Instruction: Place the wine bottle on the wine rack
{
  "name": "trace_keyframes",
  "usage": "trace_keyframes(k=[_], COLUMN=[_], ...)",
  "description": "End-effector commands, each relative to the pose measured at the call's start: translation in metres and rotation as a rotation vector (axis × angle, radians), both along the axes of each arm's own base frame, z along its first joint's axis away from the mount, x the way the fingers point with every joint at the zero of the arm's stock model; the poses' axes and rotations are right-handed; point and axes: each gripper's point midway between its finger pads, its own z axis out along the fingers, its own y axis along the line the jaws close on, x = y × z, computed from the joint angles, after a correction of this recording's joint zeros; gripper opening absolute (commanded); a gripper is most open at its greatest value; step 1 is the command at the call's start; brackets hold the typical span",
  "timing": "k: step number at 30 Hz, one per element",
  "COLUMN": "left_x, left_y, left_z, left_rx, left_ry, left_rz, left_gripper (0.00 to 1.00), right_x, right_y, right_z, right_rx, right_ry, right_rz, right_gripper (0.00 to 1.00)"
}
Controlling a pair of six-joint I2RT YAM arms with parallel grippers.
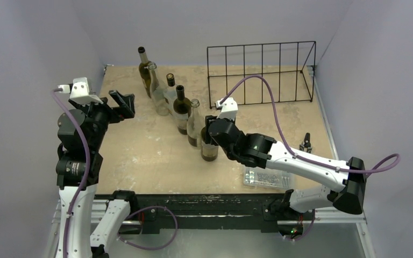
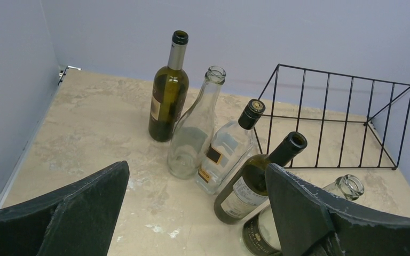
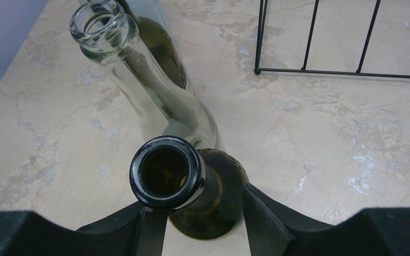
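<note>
A dark green wine bottle [image 1: 209, 151] stands upright at the near end of a diagonal row of bottles. My right gripper [image 1: 211, 134] is closing on it, one finger on each side just below the mouth. In the right wrist view the fingers [image 3: 269, 224] are around the neck of the bottle [image 3: 213, 176]. The bottle's base rests on the table. The wine rack [image 1: 262, 75], a low black wire frame, stands at the back right and also shows in the left wrist view [image 2: 347, 122] and the right wrist view [image 3: 341, 73]. My left gripper [image 1: 122, 105] is open and empty at the left, above the table.
Several other bottles stand in the row: a clear one [image 1: 194, 126] right behind the near bottle, a dark green one [image 1: 181, 110], and more toward the back [image 1: 145, 70]. A clear plastic parts box [image 1: 266, 177] lies at the front right. A small black object [image 1: 305, 144] sits near the right edge.
</note>
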Motion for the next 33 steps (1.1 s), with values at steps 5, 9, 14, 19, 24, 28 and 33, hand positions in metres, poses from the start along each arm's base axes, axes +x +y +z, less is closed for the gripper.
trace_keyframes(k=[5, 9, 14, 19, 24, 28, 33], left_x=[0.002, 0.004, 0.005, 0.007, 0.009, 0.009, 0.01], left_y=[-0.003, -0.005, -0.011, -0.009, -0.01, -0.011, -0.01], left_z=[0.01, 0.008, 0.007, 0.004, 0.002, 0.002, 0.0], left_rx=[-0.021, -0.038, -0.055, -0.058, -0.067, -0.07, -0.071], left_ry=[-0.046, -0.039, -0.031, -0.023, -0.012, -0.006, 0.0], left_rz=[-0.015, -0.018, -0.048, -0.035, -0.038, -0.047, -0.038], left_gripper=[1.0, 1.0, 1.0, 1.0, 1.0, 1.0, 1.0], right_x=[0.006, 0.005, 0.004, 0.003, 0.003, 0.005, 0.011], right_y=[0.01, 0.008, 0.003, 0.0, -0.008, -0.015, -0.031], right_z=[0.014, 0.015, 0.022, 0.032, 0.044, 0.057, 0.075], right_rx=[0.003, -0.006, 0.007, 0.041, 0.065, 0.081, 0.044], right_ry=[-0.037, -0.041, -0.067, -0.085, -0.124, -0.158, -0.212], right_rz=[-0.001, 0.006, 0.01, 0.013, -0.003, -0.021, -0.08], right_gripper=[0.51, 0.47, 0.34, 0.23, 0.13, 0.07, 0.0])
